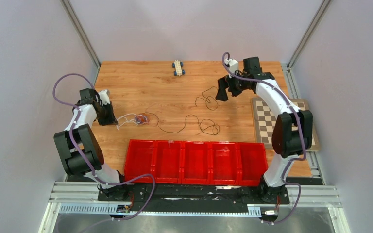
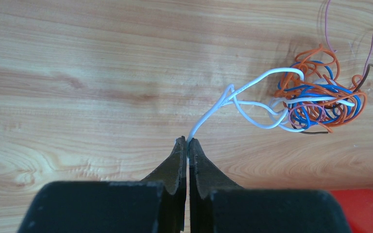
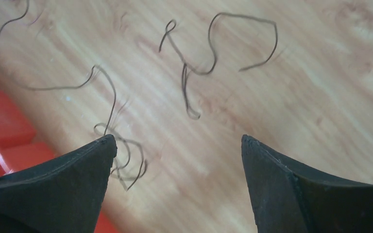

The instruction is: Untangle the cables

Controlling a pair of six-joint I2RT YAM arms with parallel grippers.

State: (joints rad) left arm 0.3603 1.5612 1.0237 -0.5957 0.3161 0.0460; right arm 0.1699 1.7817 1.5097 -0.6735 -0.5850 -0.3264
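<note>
Several thin cables (image 2: 315, 99), orange, blue, purplish and white, are wound into a small knot on the wooden table (image 1: 145, 82). The knot sits toward the table's left side, just beyond the far left corner of a row of red bins (image 1: 194, 142).

One white cable (image 2: 252, 83) loops out of the knot and runs straight into the left gripper (image 2: 188, 141). Its fingers are pressed together on the cable's end, low over the wood beside the knot.

A long black cable (image 1: 184, 125) trails from the other side of the knot and wanders across the middle of the table, ending in a loose coil close to the bins' far rim. A second black cable (image 3: 213, 48) lies further back in a few open curls; from where I stand it looks separate from the knot.

The right gripper (image 3: 178, 138) hangs over that part of the table with its fingers spread wide and nothing between them. Its wrist camera shows both dark strands on the wood below, clear of the fingertips.

The bins form five compartments side by side along the near edge, between the two arm bases. A chessboard (image 1: 267, 121) lies at the table's right edge, partly under the right arm. Near the far edge sits a small blue and cream object (image 1: 178, 67), too small to make out.
</note>
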